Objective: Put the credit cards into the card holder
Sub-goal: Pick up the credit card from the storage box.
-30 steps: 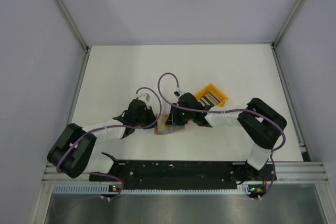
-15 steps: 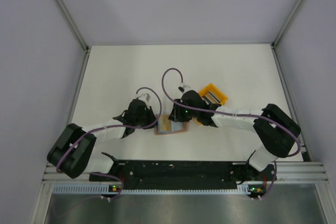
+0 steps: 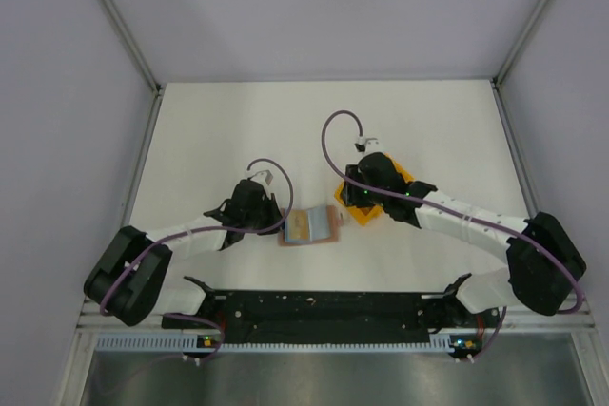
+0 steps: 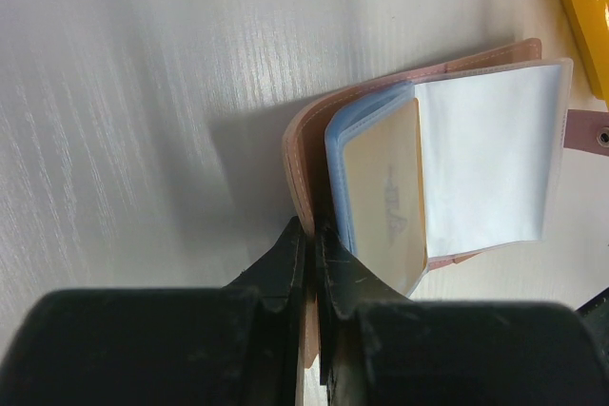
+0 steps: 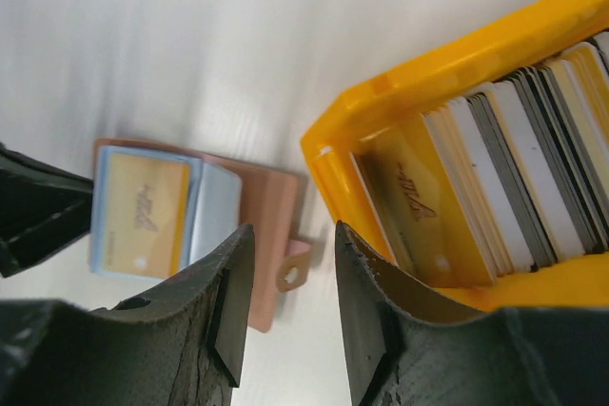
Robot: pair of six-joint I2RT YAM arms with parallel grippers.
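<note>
**Left gripper pins the card holder; right gripper hangs open by the tray**

On my overhead feed the card holder (image 3: 310, 225) lies opened flat on the white table (image 3: 219, 130), just ahead of the arm bases and about midway between the two arms. The left gripper (image 4: 309, 235) has its jaws squeezed together on the holder's near edge. In the left wrist view the two dark fingers meet around the pinkish-tan cover with no gap showing.

Inside the holder a gold-faced card (image 4: 385, 199) sits in a bluish pocket on the side nearest those fingers. Beyond it a clear sleeve (image 4: 487, 161) lies spread out with a white card showing inside it. A small snap tab (image 4: 586, 130) sticks out from the holder's far edge.

The right gripper (image 5: 293, 235) is spread apart with nothing between its fingers. Through the gap I see bare table and the holder's cover and tab. From above, its wrist hangs over the yellow tray (image 3: 367, 217), which sits just to the right of the holder and a little farther from the bases. The right wrist view shows a strip of table between the two, so they are not touching.

The remaining credit cards (image 5: 504, 178) stand on edge in the tray, packed side by side. They show white, grey, dark and tan edges, and the one closest to the tray's wall has a gold face turned outward.
</note>
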